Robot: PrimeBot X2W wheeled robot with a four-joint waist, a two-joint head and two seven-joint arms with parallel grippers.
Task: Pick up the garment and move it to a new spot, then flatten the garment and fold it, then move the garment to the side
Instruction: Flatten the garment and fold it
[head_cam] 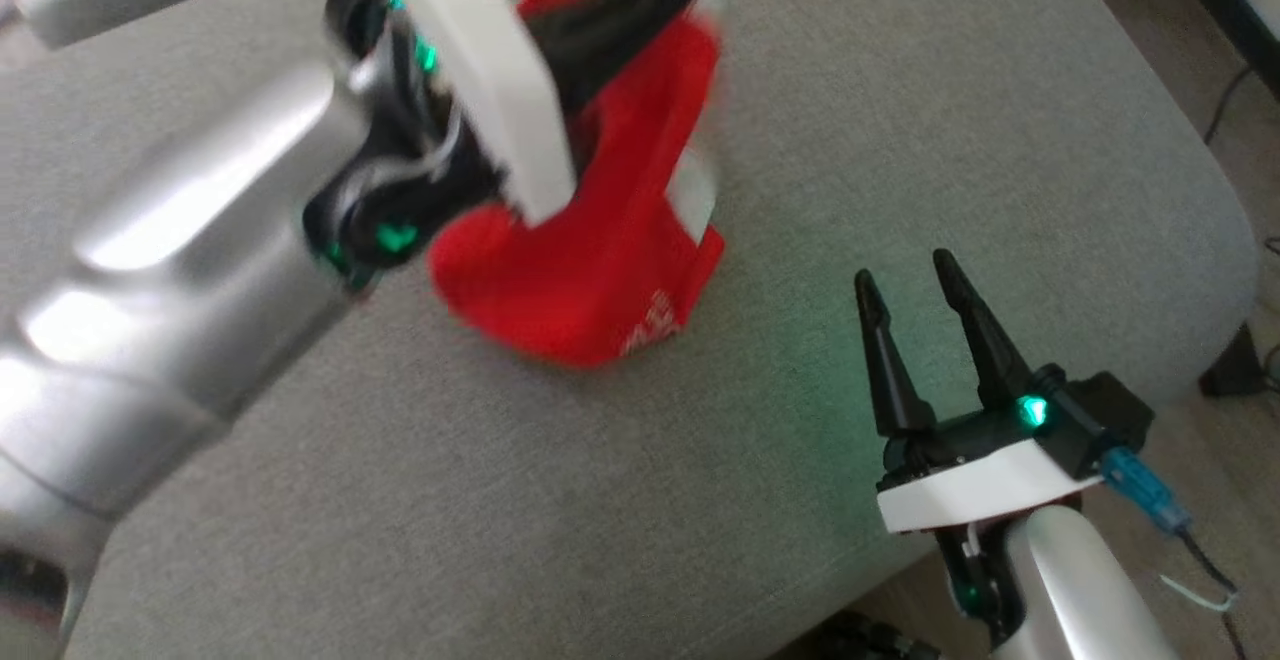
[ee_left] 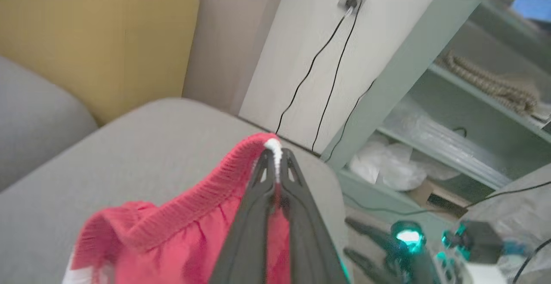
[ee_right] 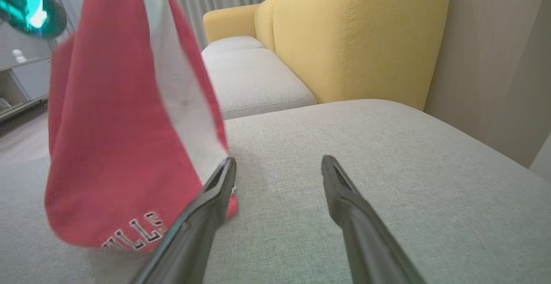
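The garment [head_cam: 600, 250] is a pair of red shorts with a white side stripe and white lettering near the hem. It hangs above the grey cushion [head_cam: 900, 90], lifted by its ribbed waistband [ee_left: 206, 198]. My left gripper [ee_left: 273, 157] is shut on that waistband, pinching the white-edged fold at its fingertips. In the right wrist view the shorts [ee_right: 116, 146] dangle to the left, their hem near the cushion. My right gripper [head_cam: 910, 275] stands open low at the right, nothing between its fingers [ee_right: 215, 198].
A yellow sofa back [ee_right: 357, 38] rises behind the grey cushions. Beyond the cushion's edge stand a pale green shelf [ee_left: 430, 103] with bags and cables, and a wall socket [ee_left: 351, 0] with black cords. Bare floor [head_cam: 1180, 60] lies at the right.
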